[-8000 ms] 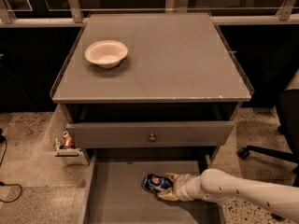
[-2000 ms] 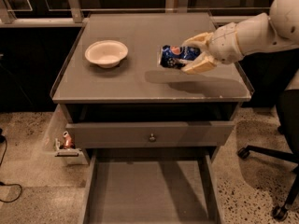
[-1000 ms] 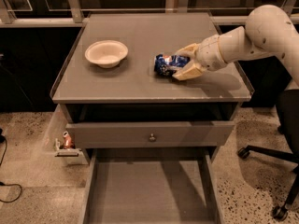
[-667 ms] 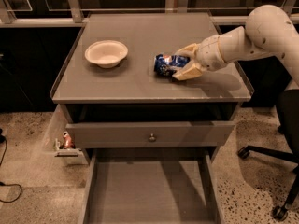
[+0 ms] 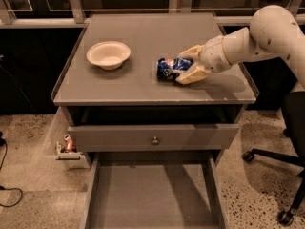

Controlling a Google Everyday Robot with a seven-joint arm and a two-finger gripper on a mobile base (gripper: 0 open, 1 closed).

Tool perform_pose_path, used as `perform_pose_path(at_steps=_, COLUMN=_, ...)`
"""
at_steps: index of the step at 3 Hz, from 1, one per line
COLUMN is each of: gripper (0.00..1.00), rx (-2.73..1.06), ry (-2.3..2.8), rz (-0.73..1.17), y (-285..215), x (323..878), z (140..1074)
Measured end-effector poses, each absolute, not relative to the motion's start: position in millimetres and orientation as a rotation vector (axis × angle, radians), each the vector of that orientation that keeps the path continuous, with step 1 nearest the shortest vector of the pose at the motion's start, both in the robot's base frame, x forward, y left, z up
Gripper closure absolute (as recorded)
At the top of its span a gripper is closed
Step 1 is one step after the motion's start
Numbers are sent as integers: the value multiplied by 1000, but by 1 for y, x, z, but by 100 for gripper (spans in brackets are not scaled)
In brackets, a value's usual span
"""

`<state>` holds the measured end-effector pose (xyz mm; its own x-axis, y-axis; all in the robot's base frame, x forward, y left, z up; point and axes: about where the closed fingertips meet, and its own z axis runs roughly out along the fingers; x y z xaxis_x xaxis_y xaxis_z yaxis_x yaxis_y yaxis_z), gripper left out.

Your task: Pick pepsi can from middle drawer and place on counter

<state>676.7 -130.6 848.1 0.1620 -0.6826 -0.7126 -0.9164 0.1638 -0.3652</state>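
Note:
The pepsi can [image 5: 167, 68], dark blue with a round logo, lies on its side on the grey counter [image 5: 143, 87], right of centre and touching the surface. My gripper [image 5: 182, 67] reaches in from the right with its cream fingers [image 5: 192, 75] opening around the can's right end. The middle drawer [image 5: 152, 194] stands pulled out at the bottom of the view, its flat grey floor bare.
A white bowl [image 5: 108, 54] sits on the counter's left half. A closed grey drawer front with a round knob [image 5: 155, 140] is above the open drawer. A small reddish can [image 5: 69, 143] stands on a side shelf at the left. An office chair base [image 5: 286, 175] is at the right.
The can has gone from the middle drawer up to the counter in my gripper. Two seconds ago it was held above the counter; now it rests on it. Little movement in the last second.

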Motion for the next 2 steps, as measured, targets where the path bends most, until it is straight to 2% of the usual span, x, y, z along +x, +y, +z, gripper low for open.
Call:
perform_pose_path(at_steps=1, gripper=2, rx=-1579, ry=1581, rz=343, y=-131, x=677, z=848)
perform_pose_path(at_steps=2, gripper=0, rx=-1579, ry=1581, rz=343, y=-131, x=677, z=848)
